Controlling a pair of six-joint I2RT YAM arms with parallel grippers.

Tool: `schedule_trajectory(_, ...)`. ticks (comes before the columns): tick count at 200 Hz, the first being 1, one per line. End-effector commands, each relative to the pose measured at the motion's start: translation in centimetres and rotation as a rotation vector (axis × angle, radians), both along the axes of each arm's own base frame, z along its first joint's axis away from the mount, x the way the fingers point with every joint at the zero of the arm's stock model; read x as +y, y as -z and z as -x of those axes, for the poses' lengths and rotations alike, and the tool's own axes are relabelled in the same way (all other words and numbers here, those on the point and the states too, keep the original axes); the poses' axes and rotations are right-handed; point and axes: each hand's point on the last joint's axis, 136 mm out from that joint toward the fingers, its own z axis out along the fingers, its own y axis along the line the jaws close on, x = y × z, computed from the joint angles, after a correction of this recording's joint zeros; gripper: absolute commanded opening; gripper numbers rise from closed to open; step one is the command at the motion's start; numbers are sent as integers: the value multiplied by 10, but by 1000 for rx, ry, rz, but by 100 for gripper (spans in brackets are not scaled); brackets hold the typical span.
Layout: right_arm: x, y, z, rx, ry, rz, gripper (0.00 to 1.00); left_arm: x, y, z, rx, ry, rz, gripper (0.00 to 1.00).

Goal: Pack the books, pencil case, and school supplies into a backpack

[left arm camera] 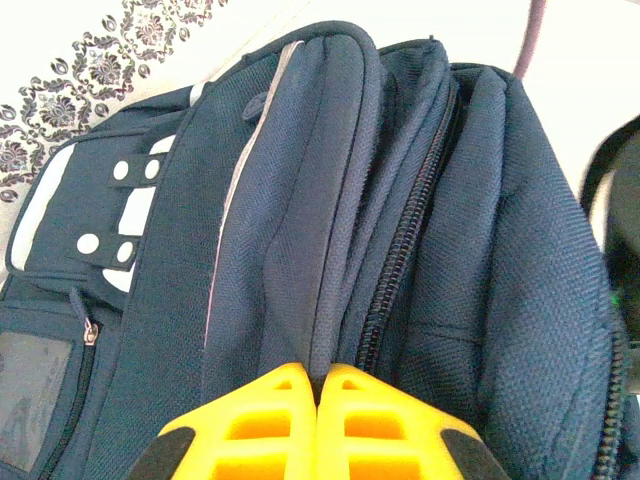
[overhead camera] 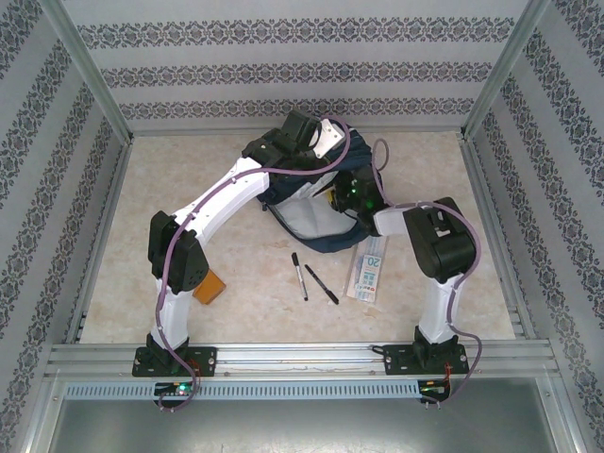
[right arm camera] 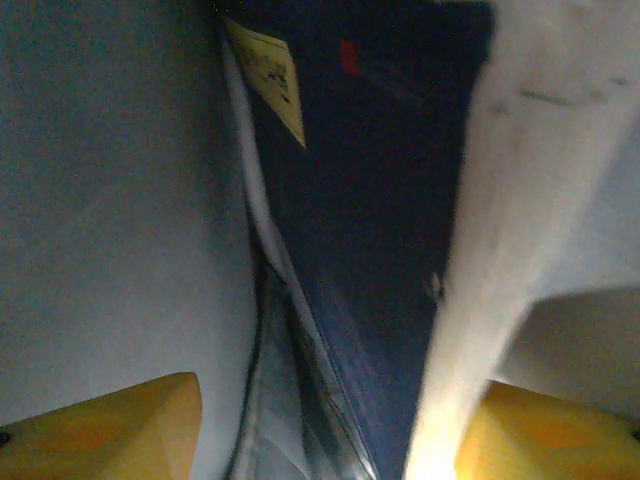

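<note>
Backpack: navy with white trim, lying at the far centre of the table, its mouth gaping toward the near side. I read it as held open for loading.

Left gripper: clenched on a fold of the backpack's fabric just beside the zip, with the yellow fingers pressed together.

Right gripper: inside the main compartment. Its jaws stand wide apart and grasp nothing.

Navy book: inside the compartment with its yellow label showing and pale lining on either side. Its edge runs down between the right fingers, and I can see no contact with either. I count it as packed.

Pencil case: flat on the table, near and right of the bag, just beside the right arm.

Pens: two black ones lying close together, near of the bag and left of the pencil case.

Orange booklet: near left, partly hidden under the left arm.

Step in hand: stowing the navy book, at the letting-go end. Four items are outstanding, by my count.

Next move, as I judge it: draw the right gripper straight back out of the mouth without dragging the book along, while the left grip holds the opening. Then go to the pencil case, the closest item. It is flat and thin, so I would pinch it across its narrow width or by an edge.
</note>
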Motion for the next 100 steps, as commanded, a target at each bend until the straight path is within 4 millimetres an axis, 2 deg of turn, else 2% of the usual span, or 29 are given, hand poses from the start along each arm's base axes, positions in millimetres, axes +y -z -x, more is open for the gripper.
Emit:
schedule_trajectory(1,-12,19,28,109,-12,9,64,-3,-28,-3,-100,4,30,0)
schedule_trajectory(11,-12,20,31,100,-31,21,58,-3,-25,-2,-92,6,31,0)
schedule_trajectory(28,-4,21,27,80,-82,13,33,-6,-22,0,-79,10,48,0)
schedule_trajectory(47,11,8,12,-4,-104,-53,11,-9,-27,1,-75,20,77,0)
schedule_trajectory(72,31,-8,-4,-72,-143,-44,11,-10,-36,2,-87,26,83,0)
schedule_trajectory(100,46,-12,-21,-121,-186,-28,11,-11,-40,3,-92,41,87,0)
